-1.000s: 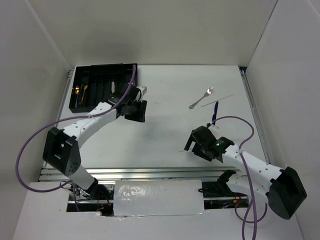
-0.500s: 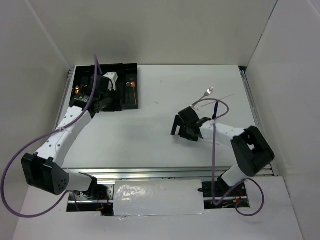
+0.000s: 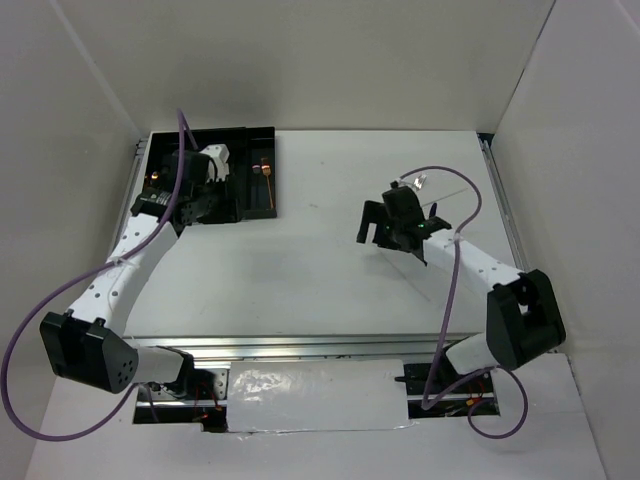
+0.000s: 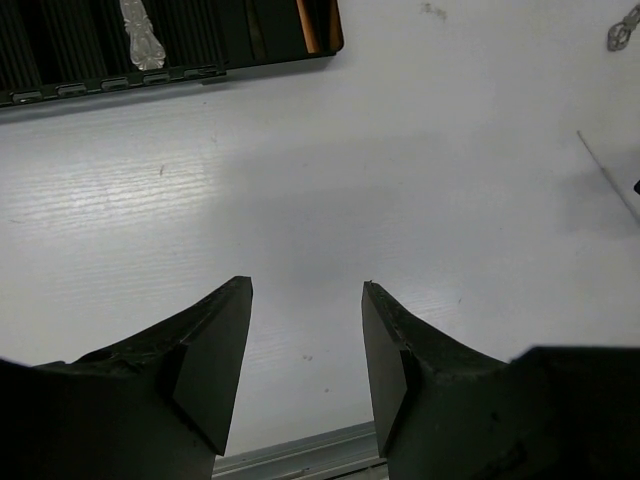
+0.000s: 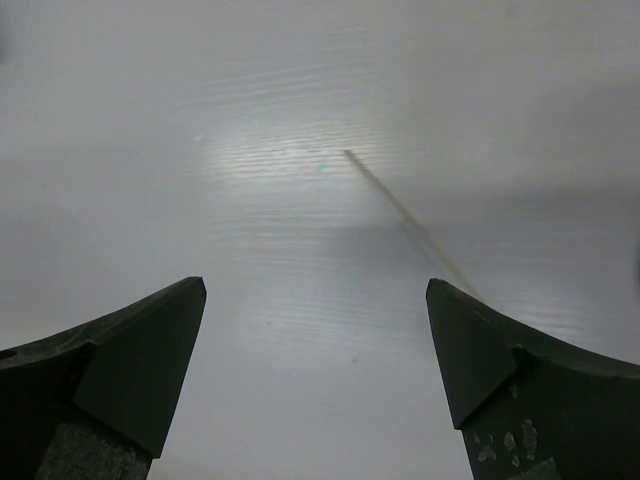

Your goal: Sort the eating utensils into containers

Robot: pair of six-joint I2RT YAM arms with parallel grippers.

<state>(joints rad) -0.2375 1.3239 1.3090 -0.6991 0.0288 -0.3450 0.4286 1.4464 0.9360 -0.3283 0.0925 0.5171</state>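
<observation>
The black tray lies at the table's far left, its long slots being the containers. In them I see a copper utensil and a gold one. My left gripper hovers over the tray's near edge, open and empty. The left wrist view shows the tray's edge, a silver handle and the copper utensil in the slots, and my left gripper. A silver fork lies at far right, just beyond my right gripper, which is wide open and empty.
A thin pale stick lies beside the fork and another crosses the right wrist view. White walls close in the table on three sides. A metal rail runs along the near edge.
My left arm has swung from beside the tray's right end back over its left part. My right arm has reached up the table toward the fork. Both grippers stay open.
</observation>
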